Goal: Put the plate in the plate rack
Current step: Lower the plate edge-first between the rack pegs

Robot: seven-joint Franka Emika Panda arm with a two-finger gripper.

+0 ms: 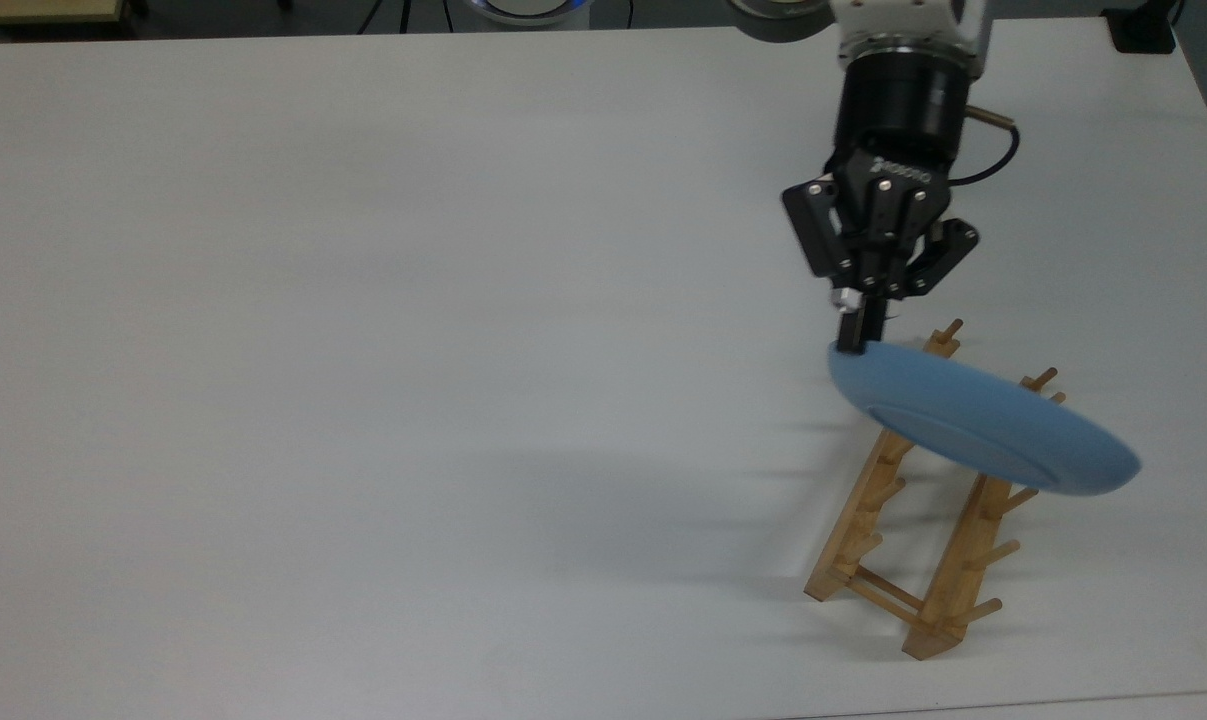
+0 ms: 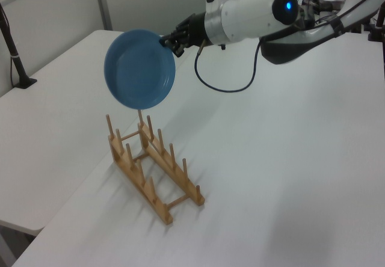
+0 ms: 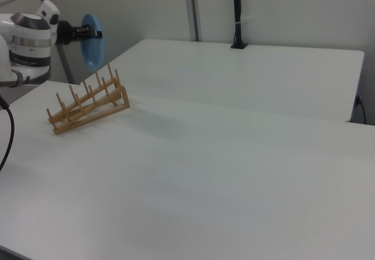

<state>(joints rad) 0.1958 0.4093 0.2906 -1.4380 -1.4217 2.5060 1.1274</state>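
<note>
My gripper [image 1: 852, 338] [image 2: 166, 41] [image 3: 91, 33] is shut on the rim of the light-blue plate [image 1: 978, 425] [image 2: 139, 69] [image 3: 92, 40]. The plate hangs nearly on edge in the air, above the far end of the plate rack [image 1: 903, 515] [image 2: 150, 168] [image 3: 88, 101]. It does not touch the pegs. The light-wood rack rests on the white table [image 1: 363, 350], two rails with rows of upright pegs. In the top view the plate hides some of the rack's middle pegs. In the left view the plate's hollow face shows.
A black post [image 3: 237, 14] stands on a second white table [image 3: 246, 72] at the back of the right view. The same black post [image 2: 13, 50] stands at the left view's left edge. A black cable [image 2: 225, 80] loops below the arm's wrist.
</note>
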